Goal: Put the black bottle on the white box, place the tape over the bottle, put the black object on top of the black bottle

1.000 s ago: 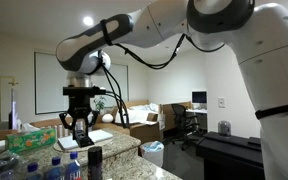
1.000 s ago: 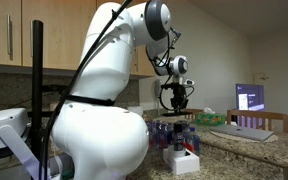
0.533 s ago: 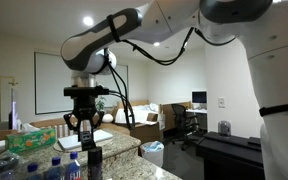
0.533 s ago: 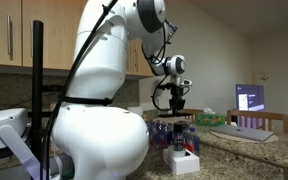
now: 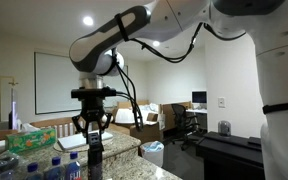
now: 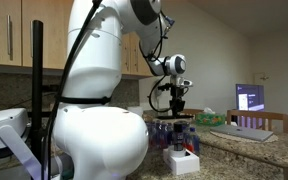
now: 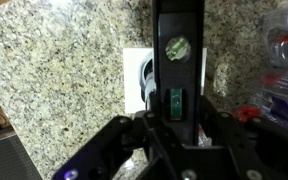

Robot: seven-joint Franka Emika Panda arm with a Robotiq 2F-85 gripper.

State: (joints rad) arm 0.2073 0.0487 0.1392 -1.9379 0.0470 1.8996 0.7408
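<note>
My gripper (image 5: 91, 130) hangs above the counter, shut on a long black object (image 7: 178, 60) with a small green patch; the object runs down between the fingers. Straight below it in an exterior view stands the black bottle (image 5: 95, 163), upright, with a small gap between them. In the wrist view the black object covers the bottle, and the white box (image 7: 134, 75) shows under it on the speckled granite. The gripper (image 6: 177, 106) also shows over the counter in both exterior views. I cannot pick out the tape for sure.
Clear plastic bottles with blue caps (image 5: 62, 168) stand in a cluster on the granite counter (image 7: 54, 70), also at the right edge of the wrist view (image 7: 284, 55). A small red item (image 7: 247, 113) lies near them. A white box (image 6: 182, 161) sits at the counter's near edge.
The gripper with the black object has shifted sideways across the counter, from beside the black bottle to directly above it. Its grip has stayed the same.
</note>
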